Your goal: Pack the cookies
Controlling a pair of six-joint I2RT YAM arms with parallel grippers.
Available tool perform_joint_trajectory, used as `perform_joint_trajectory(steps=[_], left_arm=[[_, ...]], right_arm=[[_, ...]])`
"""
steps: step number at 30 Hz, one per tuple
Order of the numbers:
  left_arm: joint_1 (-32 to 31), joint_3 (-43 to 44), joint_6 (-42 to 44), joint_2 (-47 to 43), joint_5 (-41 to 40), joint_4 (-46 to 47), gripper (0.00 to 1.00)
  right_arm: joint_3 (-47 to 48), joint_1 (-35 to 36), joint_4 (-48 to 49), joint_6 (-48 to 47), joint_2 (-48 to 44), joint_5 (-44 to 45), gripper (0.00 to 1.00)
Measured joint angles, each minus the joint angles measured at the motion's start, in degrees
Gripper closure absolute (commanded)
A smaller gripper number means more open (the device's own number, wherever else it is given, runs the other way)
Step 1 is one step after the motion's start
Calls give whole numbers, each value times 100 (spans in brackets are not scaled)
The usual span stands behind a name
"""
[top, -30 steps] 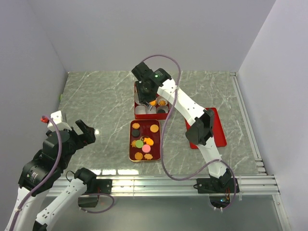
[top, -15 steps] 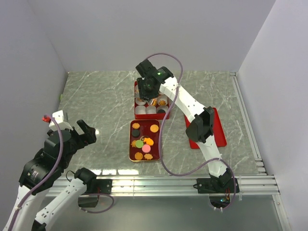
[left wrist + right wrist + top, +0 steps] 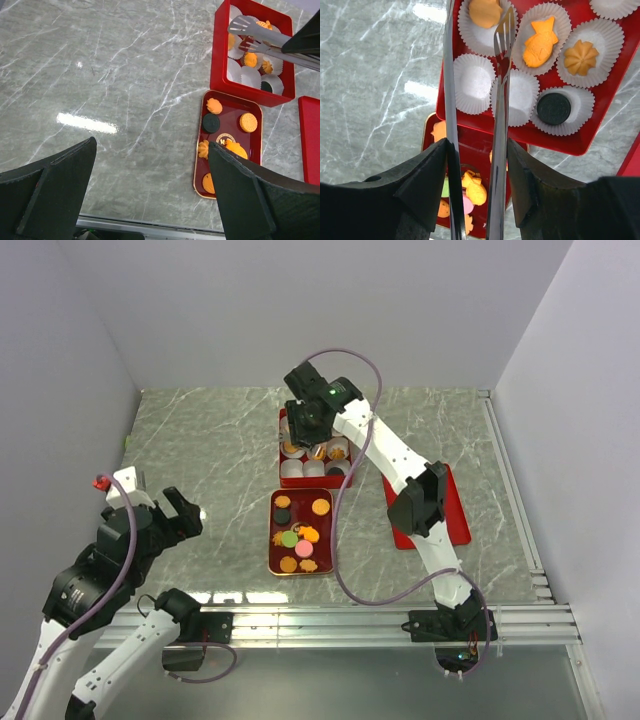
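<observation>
Grey-green veined marble table (image 3: 200, 440) with a polished, reflective face. The white-and-black right arm (image 3: 400, 465) reaches to the far middle of the table, and the left arm (image 3: 90, 590) is raised over the near left. A flat red lid (image 3: 455, 515) lies on the right, partly under the right arm. A glossy red rectangular box (image 3: 239, 93) stands at the far centre, lined with fluted white paper cups (image 3: 475, 82). Just in front of it is an oblong dark-red tray (image 3: 230, 112) with rounded corners and a gilt rim. The right gripper (image 3: 477, 150) has its black fingers clamped on slim metal tongs (image 3: 497, 100). Their blades stand apart over the box, and one ends in a slotted paddle. The left gripper (image 3: 150, 495) hangs with its jaws spread wide, grasping nothing. Most of the cookies (image 3: 248, 122) lie on the tray: round, ridged or flower-shaped, orange, green, pink and dark. Others sit in cups, among them a fish shape (image 3: 540, 42), a rosette (image 3: 583, 56), a dark disc (image 3: 554, 108) and an orange piece (image 3: 485, 11) at the frame edge.
</observation>
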Motion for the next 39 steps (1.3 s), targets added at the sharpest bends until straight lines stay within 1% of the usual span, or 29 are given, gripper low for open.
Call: perform_joint_trajectory(steps=[2, 5, 14, 17, 19, 23, 29, 34, 39], left_arm=[[0, 0, 0, 26, 2, 0, 1], [0, 0, 0, 76, 2, 0, 0], [0, 0, -2, 378, 2, -4, 1], [0, 0, -7, 391, 2, -4, 1], [0, 0, -13, 391, 2, -4, 0], [0, 0, -15, 409, 4, -4, 1], [0, 0, -15, 463, 2, -4, 0], [0, 0, -20, 424, 0, -7, 0], [0, 0, -61, 378, -39, -7, 1]], right_arm=[[-114, 0, 2, -33, -157, -4, 44], [-640, 2, 31, -118, -645, 17, 44], [-3145, 146, 90, -280, -2977, 79, 42], [-3873, 354, 85, -267, -3506, 20, 42], [-4312, 623, 50, -245, -3742, -13, 42], [-4843, 1307, 4, -164, -3866, -7, 42], [-5243, 2144, -96, 4, -3853, 74, 43], [-5248, 2468, -212, 116, -3722, 256, 43], [-5246, 2618, -293, 136, -3512, 310, 43]])
